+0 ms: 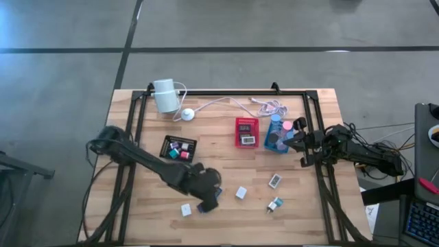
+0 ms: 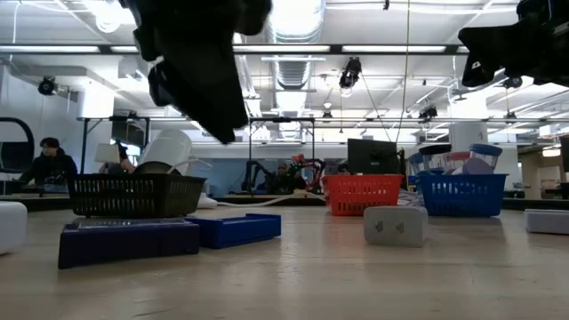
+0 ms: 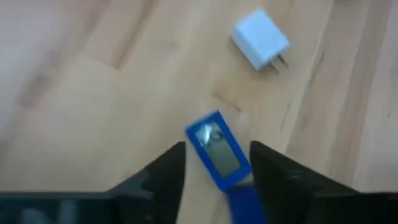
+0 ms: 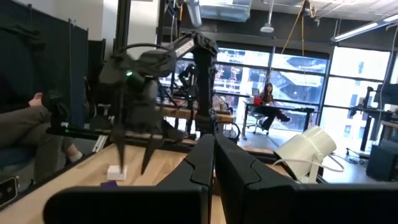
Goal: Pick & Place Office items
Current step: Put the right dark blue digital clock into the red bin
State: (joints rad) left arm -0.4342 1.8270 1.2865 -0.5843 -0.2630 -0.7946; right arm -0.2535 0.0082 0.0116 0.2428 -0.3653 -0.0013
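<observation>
High view: left gripper [image 1: 208, 195] sits over a small blue item [image 1: 206, 205] near the worktop's front edge, left of centre. Other office items scattered nearby: white cube [image 1: 241, 193], white charger plug [image 1: 186, 209], flat white piece [image 1: 275, 180], teal-tipped piece [image 1: 274, 204]. Black tray [image 1: 178, 147], red tray [image 1: 246, 132], blue tray [image 1: 277, 134] toward the back; right gripper [image 1: 302, 144] parked beside the blue tray, near the right edge.

Low view: left arm hangs above the blue item [image 2: 130, 238], which lies flat on the wood w/ a second blue piece [image 2: 236, 228] just behind.

Left wrist view: fingers [image 3: 163, 169] spread, blue item [image 3: 217, 149] lying between them, not pinched; looks like a flat rigid plastic piece w/ a shiny window. Prob. light, stiff, a bit slick. Best hold: across the narrow width, mid-length, on the long sides. White plug [image 3: 261, 38] well apart.

Right wrist view: right fingers [image 4: 214, 163] pressed together, holding nothing.
</observation>
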